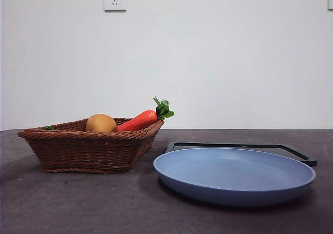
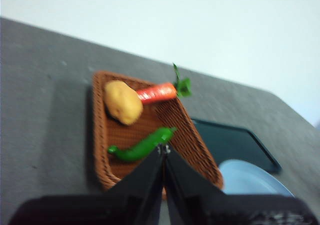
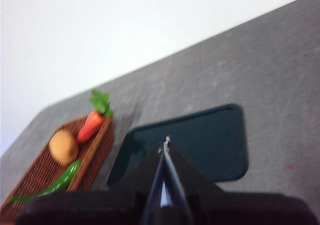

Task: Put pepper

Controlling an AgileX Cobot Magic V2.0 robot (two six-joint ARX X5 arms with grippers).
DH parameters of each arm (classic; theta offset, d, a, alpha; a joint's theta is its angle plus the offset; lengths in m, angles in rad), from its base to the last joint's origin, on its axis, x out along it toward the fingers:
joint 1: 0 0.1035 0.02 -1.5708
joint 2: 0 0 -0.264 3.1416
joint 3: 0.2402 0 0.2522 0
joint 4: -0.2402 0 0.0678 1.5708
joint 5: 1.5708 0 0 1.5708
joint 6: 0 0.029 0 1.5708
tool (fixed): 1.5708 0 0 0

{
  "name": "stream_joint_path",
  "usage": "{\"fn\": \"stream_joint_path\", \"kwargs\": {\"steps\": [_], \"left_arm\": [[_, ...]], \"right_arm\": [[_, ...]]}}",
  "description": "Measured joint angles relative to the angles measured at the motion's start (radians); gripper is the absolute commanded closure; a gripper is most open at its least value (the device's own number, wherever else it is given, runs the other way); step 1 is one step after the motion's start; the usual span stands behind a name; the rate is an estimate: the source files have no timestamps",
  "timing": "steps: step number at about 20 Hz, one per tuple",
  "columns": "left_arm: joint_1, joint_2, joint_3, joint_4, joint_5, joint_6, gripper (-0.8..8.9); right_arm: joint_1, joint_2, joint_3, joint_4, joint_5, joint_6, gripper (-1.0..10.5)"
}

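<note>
The pepper (image 2: 140,146) is glossy dark green, long and curved, and lies inside the brown wicker basket (image 2: 186,135) along its near side. In the front view only a small green bit of the pepper (image 1: 48,127) peeks over the rim of the basket (image 1: 88,152). The right wrist view shows the pepper (image 3: 57,184) by the basket's edge. My left gripper (image 2: 163,152) hangs high up, short of the basket, jaws shut and holding nothing. My right gripper (image 3: 165,147) is shut and bare, high up, short of the dark tray (image 3: 210,145). Neither arm appears in the front view.
An orange carrot (image 1: 139,121) with green leaves and a yellow potato (image 1: 101,123) share the basket. A blue plate (image 1: 234,178) sits right of the basket, in front of the dark tray (image 1: 291,151). A white wall stands behind the table.
</note>
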Motion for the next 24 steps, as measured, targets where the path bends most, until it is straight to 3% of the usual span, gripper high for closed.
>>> {"fn": "stream_joint_path", "kwargs": {"steps": [6, 15, 21, 22, 24], "left_arm": [[0.000, 0.243, 0.193, -0.094, 0.138, 0.106, 8.06], [-0.029, 0.543, 0.480, -0.430, 0.204, 0.379, 8.06], [-0.056, 0.564, 0.533, -0.525, 0.206, 0.447, 8.02], [-0.056, 0.564, 0.533, -0.530, 0.206, 0.448, 7.82], [-0.056, 0.564, 0.533, -0.530, 0.206, 0.448, 5.86]], "right_arm": [[0.017, 0.198, 0.241, -0.242, -0.113, -0.120, 9.4], [0.104, 0.466, 0.594, -0.747, -0.121, -0.403, 9.4], [0.111, 0.528, 0.631, -0.868, -0.118, -0.503, 9.3], [0.111, 0.528, 0.631, -0.868, -0.118, -0.506, 9.3], [0.111, 0.528, 0.631, -0.861, -0.118, -0.510, 8.2]]}}
